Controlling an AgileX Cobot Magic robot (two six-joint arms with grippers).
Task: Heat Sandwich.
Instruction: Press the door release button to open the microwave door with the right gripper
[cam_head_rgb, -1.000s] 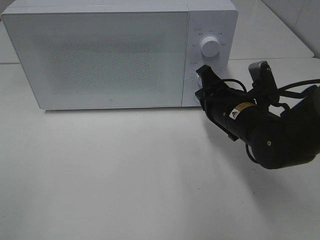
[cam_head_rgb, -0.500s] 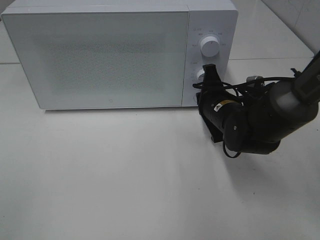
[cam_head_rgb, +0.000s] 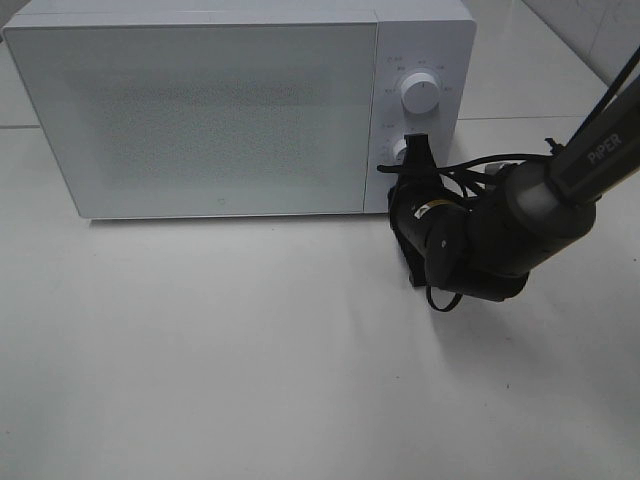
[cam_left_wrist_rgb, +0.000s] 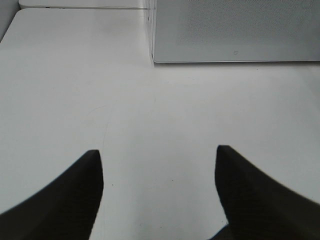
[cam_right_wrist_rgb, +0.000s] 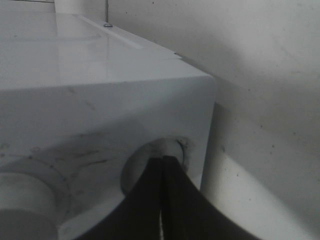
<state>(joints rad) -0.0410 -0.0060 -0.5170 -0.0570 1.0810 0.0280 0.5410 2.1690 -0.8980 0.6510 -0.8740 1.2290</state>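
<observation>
Right of centre, exterior high view: right gripper (cam_head_rgb: 417, 145) pinched closed, tips against round button below lower dial of microwave (cam_head_rgb: 200, 110) | left gripper (cam_left_wrist_rgb: 160, 150) spread wide above white table (cam_left_wrist_rgb: 65, 75) | microwave door closed | sandwich not visible in any view

White matte tabletop (cam_head_rgb: 200, 350) fills pretty much whole shot, few faint scuffs. Seam (cam_head_rgb: 530, 118) runs across near back, looks like second table butted up. White tiles (cam_head_rgb: 610, 25) with grey grout in far corner, wall or floor, can't tell. Soft even light, blurry shadows.
</observation>
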